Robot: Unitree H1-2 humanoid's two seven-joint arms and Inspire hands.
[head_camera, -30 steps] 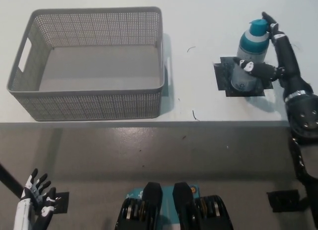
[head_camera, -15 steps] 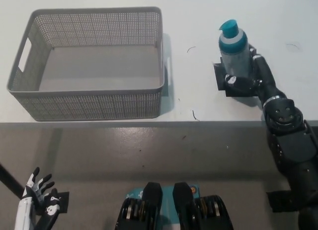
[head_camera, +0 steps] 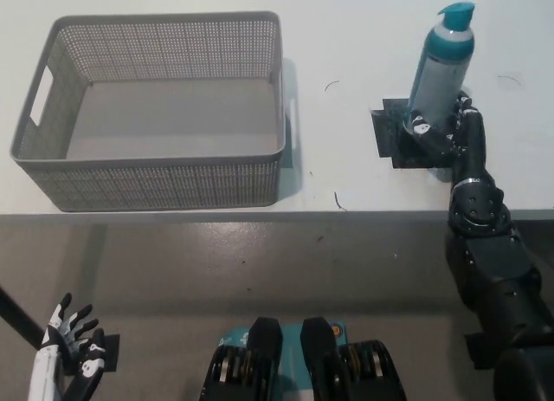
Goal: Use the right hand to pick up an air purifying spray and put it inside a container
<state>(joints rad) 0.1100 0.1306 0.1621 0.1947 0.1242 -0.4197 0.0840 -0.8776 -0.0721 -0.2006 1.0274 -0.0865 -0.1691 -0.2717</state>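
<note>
Change: since half a second ago the spray bottle has tipped right in the right hand, its cap now higher in the picture; the left hand has barely moved.
Table (head_camera: 363,20): white, spanning the far half of the view.
Basket (head_camera: 156,171): grey perforated container at the left of the table, nothing inside it.
Right hand (head_camera: 446,132): black, fingers wrapped around the lower body of the bottle, over the dark mat.
Spray bottle (head_camera: 441,67): teal-capped, long axis close to upright, top leaning slightly right; it appears still to rest on the table.
Dark mat (head_camera: 389,132): square patch on the table beneath the bottle.
Key relation: the basket lies well to the left of the held bottle, so the carry has to run leftward, and over the near-side rim, I judge.
Left hand (head_camera: 74,349): white, resting low at the near left, fingers spread, holding nothing.
</note>
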